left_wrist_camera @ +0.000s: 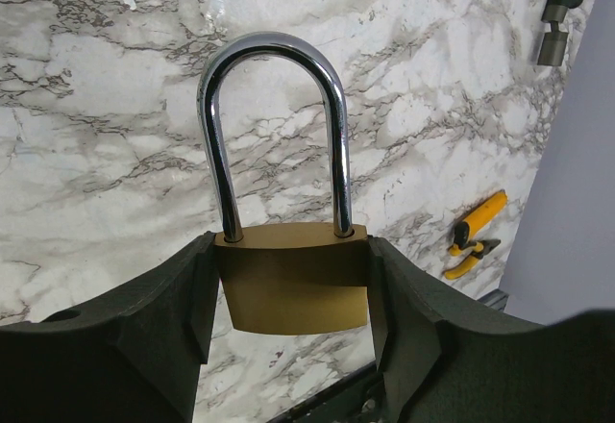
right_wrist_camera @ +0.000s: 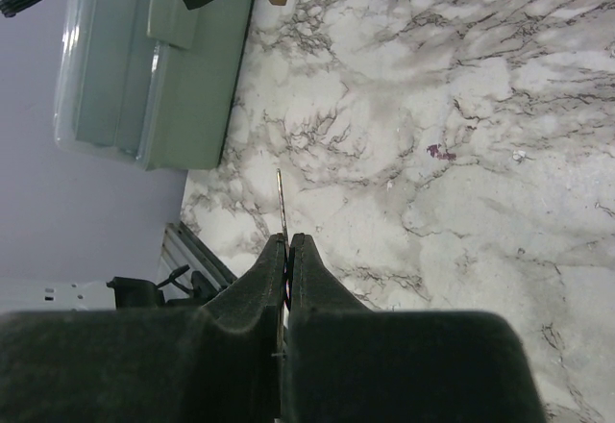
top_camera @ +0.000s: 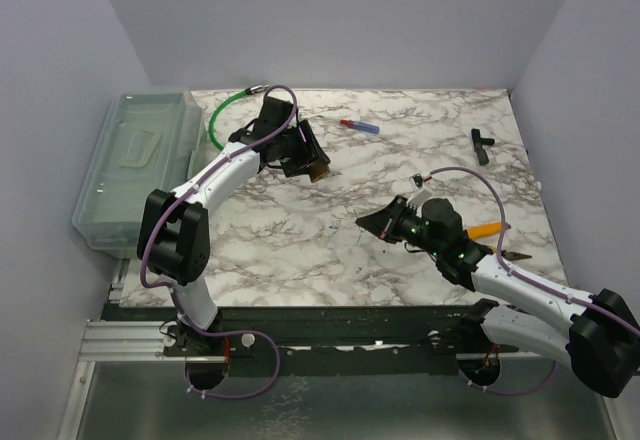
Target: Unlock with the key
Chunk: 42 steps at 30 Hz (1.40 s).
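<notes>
We see the padlock low in the centre of the left wrist view. The left fingers grasp its brass body, one on each side, and its closed shackle points to the top of the frame over the marble surface. In the right wrist view the right fingers are clenched on the key. Its thin blade juts from their tips toward the padlock at the top edge, well apart.
</notes>
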Motion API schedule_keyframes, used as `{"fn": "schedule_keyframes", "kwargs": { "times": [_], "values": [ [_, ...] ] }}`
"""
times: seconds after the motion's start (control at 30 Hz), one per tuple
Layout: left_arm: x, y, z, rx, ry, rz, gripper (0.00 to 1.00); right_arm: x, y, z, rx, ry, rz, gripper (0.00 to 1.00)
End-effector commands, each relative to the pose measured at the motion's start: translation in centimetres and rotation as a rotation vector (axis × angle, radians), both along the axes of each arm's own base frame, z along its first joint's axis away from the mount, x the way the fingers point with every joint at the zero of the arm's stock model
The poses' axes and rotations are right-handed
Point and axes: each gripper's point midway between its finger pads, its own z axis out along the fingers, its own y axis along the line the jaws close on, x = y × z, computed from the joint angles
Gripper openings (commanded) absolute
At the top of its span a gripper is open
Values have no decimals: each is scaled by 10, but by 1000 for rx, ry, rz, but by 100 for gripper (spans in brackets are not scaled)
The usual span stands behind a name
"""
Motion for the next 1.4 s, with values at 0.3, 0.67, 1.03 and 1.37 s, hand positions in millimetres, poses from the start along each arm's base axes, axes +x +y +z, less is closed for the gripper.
{"fn": "schedule_keyframes", "kwargs": {
  "times": [0.3, 0.67, 1.03, 1.37],
  "values": [
    [1, -8, 27, -71, -69, -42, 0, 3, 8, 9, 41, -121, 37, 1],
    [1, -11, 20, -87, -40, -46, 0, 4, 25, 8, 59, -136, 90, 1],
    [2, -10, 17, -89, -33, -40, 0, 3, 34, 8, 64, -140, 112, 1],
    [2, -10, 20, -100, -34, -39, 0, 0, 43, 11, 69, -143, 130, 1]
  ]
}}
